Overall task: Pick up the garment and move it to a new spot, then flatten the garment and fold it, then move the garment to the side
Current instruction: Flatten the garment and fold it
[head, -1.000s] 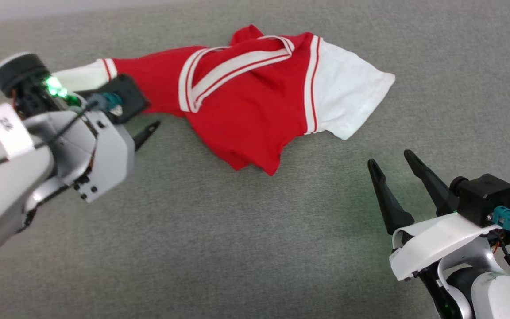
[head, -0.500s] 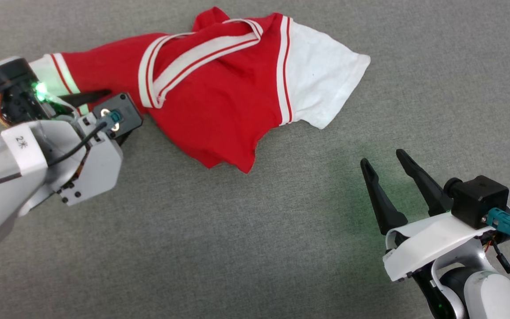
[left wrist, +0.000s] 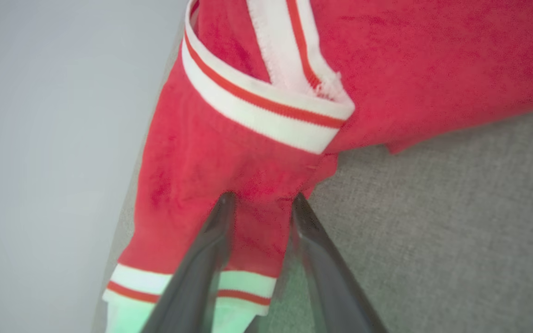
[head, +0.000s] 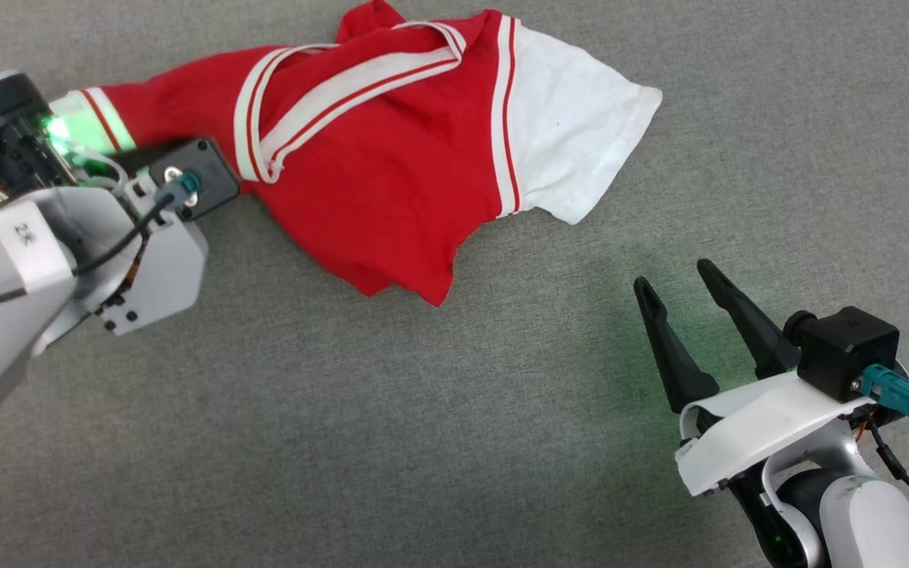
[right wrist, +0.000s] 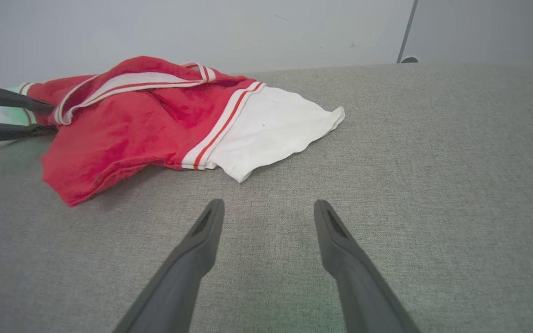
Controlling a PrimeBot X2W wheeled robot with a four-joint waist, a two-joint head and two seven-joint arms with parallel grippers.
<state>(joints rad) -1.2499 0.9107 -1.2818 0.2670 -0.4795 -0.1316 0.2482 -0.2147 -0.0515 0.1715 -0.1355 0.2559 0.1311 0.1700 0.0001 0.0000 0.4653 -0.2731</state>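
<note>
1. The garment, a red jersey shirt with white short sleeves and a striped white-and-red collar, lies rumpled on the far-left part of the grey fabric-covered bench. One white sleeve is spread flat toward our right side.
2. What's new: a second ago our left gripper sat beside the shirt with a fingertip clear of the cloth. Now it has pushed in, and the left wrist view shows both dark fingers on the red cloth just past the striped cuff.
3. Heads up: the head camera has shifted too, so the shirt's slide across that view isn't the shirt moving.
4. The left jaws have come in from wide, with red cloth in the gap that's left. We can't tell whether they're actually biting yet.
5. Our right gripper has its fingers spread apart with nothing between them, over bare bench, short of the white sleeve.
6. So we reckon this is the pick-up stage. Nothing's lifted, and moving, flattening and folding are all still to do.
</note>
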